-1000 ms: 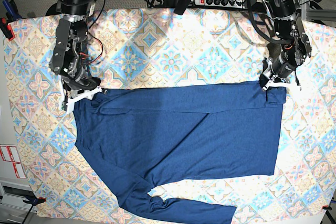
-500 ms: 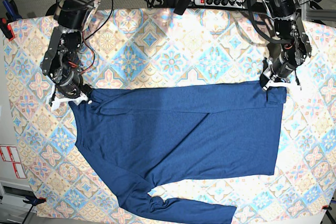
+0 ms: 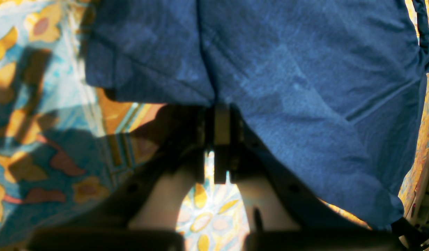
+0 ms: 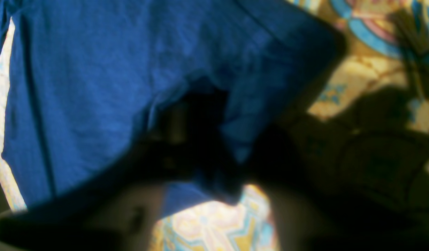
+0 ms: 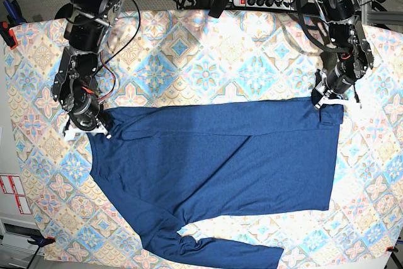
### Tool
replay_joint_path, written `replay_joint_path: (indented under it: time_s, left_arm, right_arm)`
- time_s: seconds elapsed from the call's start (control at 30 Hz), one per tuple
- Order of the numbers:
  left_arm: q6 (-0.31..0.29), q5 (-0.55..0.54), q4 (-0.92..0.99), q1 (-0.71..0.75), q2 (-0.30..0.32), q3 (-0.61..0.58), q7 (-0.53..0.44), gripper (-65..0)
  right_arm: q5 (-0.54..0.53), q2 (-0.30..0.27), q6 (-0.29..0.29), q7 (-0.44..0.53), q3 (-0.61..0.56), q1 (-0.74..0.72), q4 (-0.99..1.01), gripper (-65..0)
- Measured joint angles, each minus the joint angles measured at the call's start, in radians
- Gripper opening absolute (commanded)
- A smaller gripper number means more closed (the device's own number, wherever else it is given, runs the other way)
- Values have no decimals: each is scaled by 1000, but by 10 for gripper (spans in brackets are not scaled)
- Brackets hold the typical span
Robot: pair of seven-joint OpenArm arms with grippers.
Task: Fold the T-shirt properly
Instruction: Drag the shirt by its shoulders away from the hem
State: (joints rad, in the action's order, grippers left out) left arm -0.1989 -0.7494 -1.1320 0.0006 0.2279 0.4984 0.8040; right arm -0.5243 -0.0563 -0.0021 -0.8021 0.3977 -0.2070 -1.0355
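Note:
The navy T-shirt (image 5: 214, 162) lies spread across the tablecloth, one long sleeve (image 5: 220, 251) trailing to the front edge. My left gripper (image 5: 328, 101) is at the shirt's far right corner. In the left wrist view its fingers (image 3: 221, 118) are shut on the edge of the blue fabric (image 3: 305, 69). My right gripper (image 5: 88, 128) is at the shirt's far left corner. The right wrist view is blurred; there the dark right gripper (image 4: 197, 122) has puckered blue fabric (image 4: 96, 69) bunched around it and is closing on it.
The pastel tile-patterned tablecloth (image 5: 208, 61) covers the table. A power strip with cables (image 5: 264, 1) lies beyond the far edge. Red-and-white labels (image 5: 12, 193) are off the table's left side.
My right gripper has moved left and toward the front, to the shirt's far left corner, and its jaws have narrowed onto the fabric. The left arm has not moved.

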Motion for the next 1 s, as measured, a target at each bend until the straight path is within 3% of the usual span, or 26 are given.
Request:
replay_joint_path:
  time_s: [0.17, 0.43, 0.63, 1.0]
  left_arm:
    - [-7, -8, -6, 21, 23, -5, 0, -650]
    - [-8, -3, -148, 137, 33, -6, 16, -650]
    - [-8, -3, -262, 219, 35, -5, 71, -650]
    - [-11, -12, -435, 443, 35, -5, 71, -650]
  right_arm:
    - [-6, 16, 2, -42, 59, 65, -93, -614]
    - [4, 9, -6, -51, 83, 188, -265, -614]
    - [0, 11, -3, -109, 82, 278, -396, -615]
    - [-3, 11, 0, -114, 112, 462, -554, -614]
